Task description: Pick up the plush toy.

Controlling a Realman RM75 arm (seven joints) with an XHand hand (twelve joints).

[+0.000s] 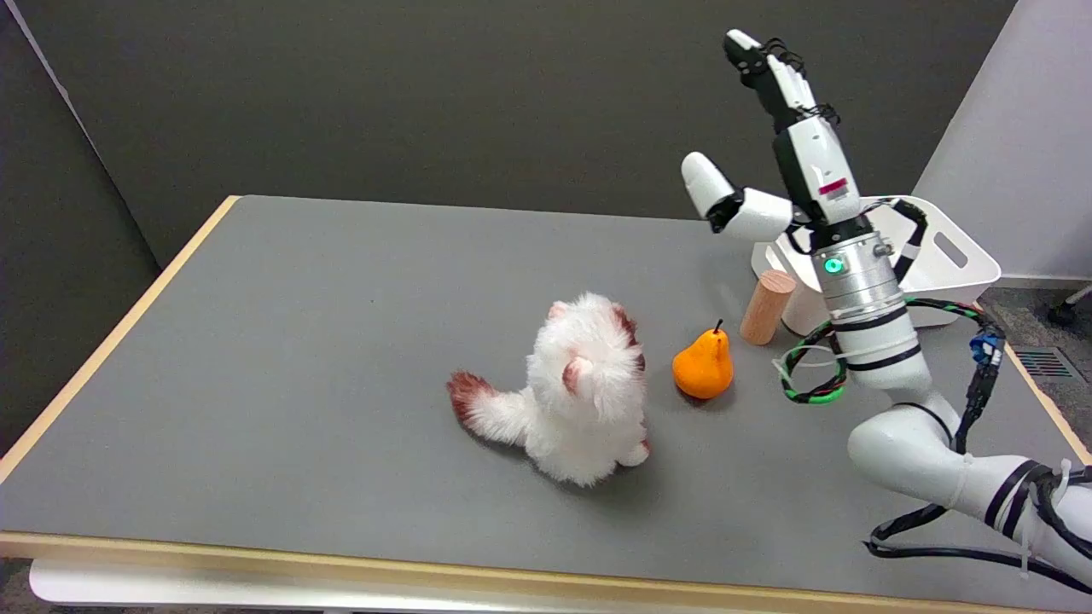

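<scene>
White plush toy [580,401] with reddish-brown tail sitting mid-tabletop [299,358], orange pear [703,365] just right of it, wooden cylinder [766,306] beyond, white bin [947,256] at far right, right hand [781,145] raised high, fingers [751,55] spread, grasping nothing

Plush toy [580,396] near the middle of the worktop [281,358]. Pear [703,365] just to its right. Cylinder block [766,306] farther right and farther back, beside the bin [947,260] at the far right edge. Right hand [781,149] raised above the block.
</scene>
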